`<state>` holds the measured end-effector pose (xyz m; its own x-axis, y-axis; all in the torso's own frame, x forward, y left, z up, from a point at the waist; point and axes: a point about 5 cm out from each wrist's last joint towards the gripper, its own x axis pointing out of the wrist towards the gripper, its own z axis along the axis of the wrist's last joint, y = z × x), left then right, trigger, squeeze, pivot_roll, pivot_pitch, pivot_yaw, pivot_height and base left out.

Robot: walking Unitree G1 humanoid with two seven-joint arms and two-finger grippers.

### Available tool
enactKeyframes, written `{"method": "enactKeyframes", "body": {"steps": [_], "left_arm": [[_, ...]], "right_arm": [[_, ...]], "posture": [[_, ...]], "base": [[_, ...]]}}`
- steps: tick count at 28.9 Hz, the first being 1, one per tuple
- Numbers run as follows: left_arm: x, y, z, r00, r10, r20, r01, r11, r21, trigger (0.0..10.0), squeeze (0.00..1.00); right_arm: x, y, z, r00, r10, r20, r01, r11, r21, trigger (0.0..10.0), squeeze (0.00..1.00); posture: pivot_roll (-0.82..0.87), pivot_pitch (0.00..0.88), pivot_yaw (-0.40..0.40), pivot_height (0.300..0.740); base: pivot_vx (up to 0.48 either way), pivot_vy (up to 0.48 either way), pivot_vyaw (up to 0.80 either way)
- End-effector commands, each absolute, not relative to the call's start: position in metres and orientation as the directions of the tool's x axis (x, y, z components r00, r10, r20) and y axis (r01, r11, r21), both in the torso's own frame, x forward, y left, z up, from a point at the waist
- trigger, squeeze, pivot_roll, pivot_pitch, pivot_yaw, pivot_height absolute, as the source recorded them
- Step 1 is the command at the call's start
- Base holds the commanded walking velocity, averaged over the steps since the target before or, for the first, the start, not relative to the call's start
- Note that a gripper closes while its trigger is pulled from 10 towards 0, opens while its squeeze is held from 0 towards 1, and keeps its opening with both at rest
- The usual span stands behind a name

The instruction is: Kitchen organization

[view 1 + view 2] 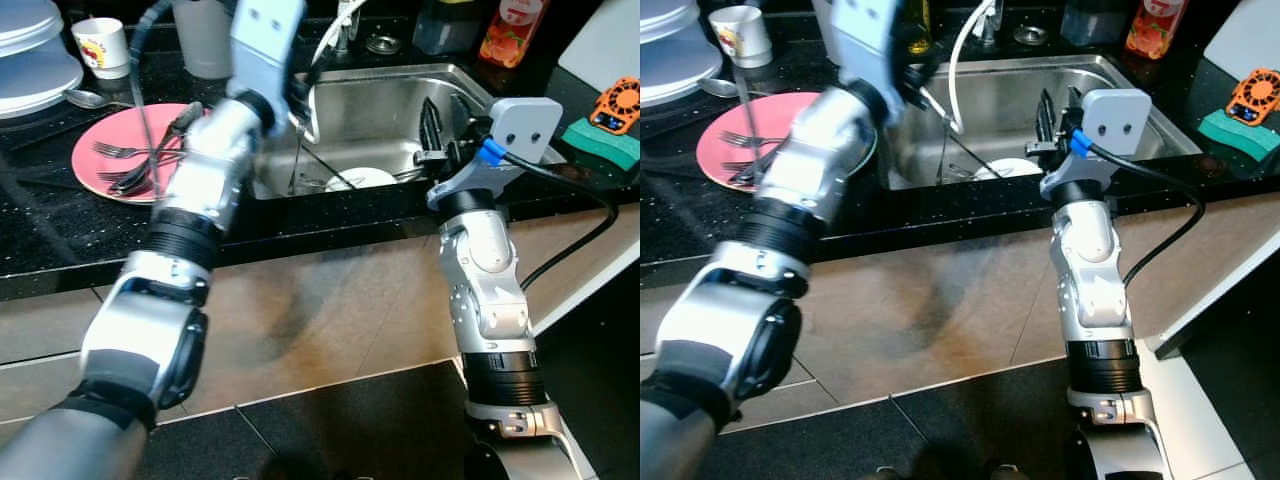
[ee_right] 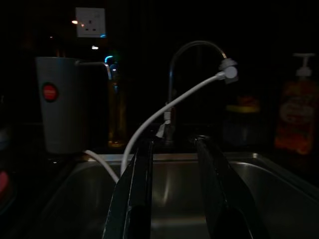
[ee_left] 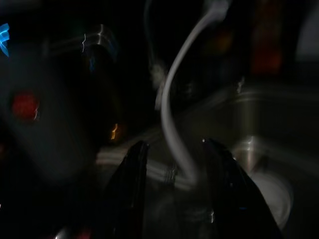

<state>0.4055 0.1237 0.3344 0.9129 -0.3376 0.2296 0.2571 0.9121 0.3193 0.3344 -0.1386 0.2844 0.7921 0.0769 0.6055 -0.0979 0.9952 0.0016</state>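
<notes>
A steel sink (image 1: 380,100) is set in the black counter, with a white dish (image 1: 362,178) and some utensils at its bottom. A white hose (image 1: 958,60) curves from the tap down into the basin. My left arm reaches over the sink's left rim. In the blurred left wrist view my left gripper (image 3: 174,189) is open, and the hose (image 3: 172,124) runs in front of its fingers. My right gripper (image 1: 440,125) hangs over the right side of the basin, open and empty, its fingers (image 2: 137,199) pointing at the tap (image 2: 194,50).
A pink plate (image 1: 105,130) with several forks lies left of the sink. A mug (image 1: 100,45) and stacked plates (image 1: 30,50) stand behind it. An orange bottle (image 1: 512,30) stands at the back right. A green sponge (image 1: 600,140) and an orange gadget (image 1: 615,105) lie to the right.
</notes>
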Motion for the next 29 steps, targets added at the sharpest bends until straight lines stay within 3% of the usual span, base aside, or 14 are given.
{"method": "enactKeyframes", "body": {"steps": [1,5,7,10,18,22,29], "left_arm": [[0.408,0.157,0.322,0.972,-0.208,0.109,0.159,0.925,0.345,10.0,0.00],[0.405,0.189,0.314,0.982,-0.184,0.049,0.148,0.898,0.415,10.0,0.00],[0.405,0.189,0.314,0.982,-0.184,0.049,0.148,0.898,0.415,10.0,0.00],[0.400,0.230,0.309,0.996,-0.083,-0.025,0.085,0.886,0.455,10.0,0.00],[0.400,0.249,0.296,0.980,-0.113,-0.166,0.146,0.968,0.202,10.0,0.00],[0.403,0.244,0.297,0.963,-0.200,-0.179,0.227,0.963,0.146,10.0,0.00],[0.406,0.245,0.294,0.956,-0.206,-0.208,0.231,0.967,0.104,10.0,0.00]], "right_arm": [[0.335,-0.141,0.280,0.800,0.072,0.595,-0.098,0.995,0.010,10.0,0.00],[0.336,-0.140,0.279,0.803,0.076,0.591,-0.103,0.995,0.012,10.0,0.00],[0.336,-0.140,0.279,0.803,0.076,0.591,-0.103,0.995,0.012,10.0,0.00],[0.337,-0.142,0.278,0.805,0.070,0.589,-0.098,0.995,0.015,10.0,0.00],[0.338,-0.143,0.277,0.807,0.069,0.586,-0.098,0.995,0.018,10.0,0.00],[0.338,-0.143,0.278,0.805,0.068,0.589,-0.097,0.995,0.017,10.0,0.00],[0.334,-0.143,0.276,0.806,0.060,0.589,-0.090,0.996,0.022,10.0,0.00]], "posture": [[0.19,0.137,-0.031,0.740],[0.20,0.134,-0.032,0.740],[0.20,0.134,-0.032,0.740],[0.21,0.127,-0.027,0.740],[0.21,0.121,-0.033,0.740],[0.20,0.119,-0.030,0.740],[0.19,0.126,-0.013,0.740]], "base": [[0.000,0.000,0.00],[0.000,0.000,0.00],[0.000,0.000,0.00],[0.000,0.000,0.00],[0.000,0.000,0.00],[0.000,0.000,0.00],[0.000,0.000,0.00]]}}
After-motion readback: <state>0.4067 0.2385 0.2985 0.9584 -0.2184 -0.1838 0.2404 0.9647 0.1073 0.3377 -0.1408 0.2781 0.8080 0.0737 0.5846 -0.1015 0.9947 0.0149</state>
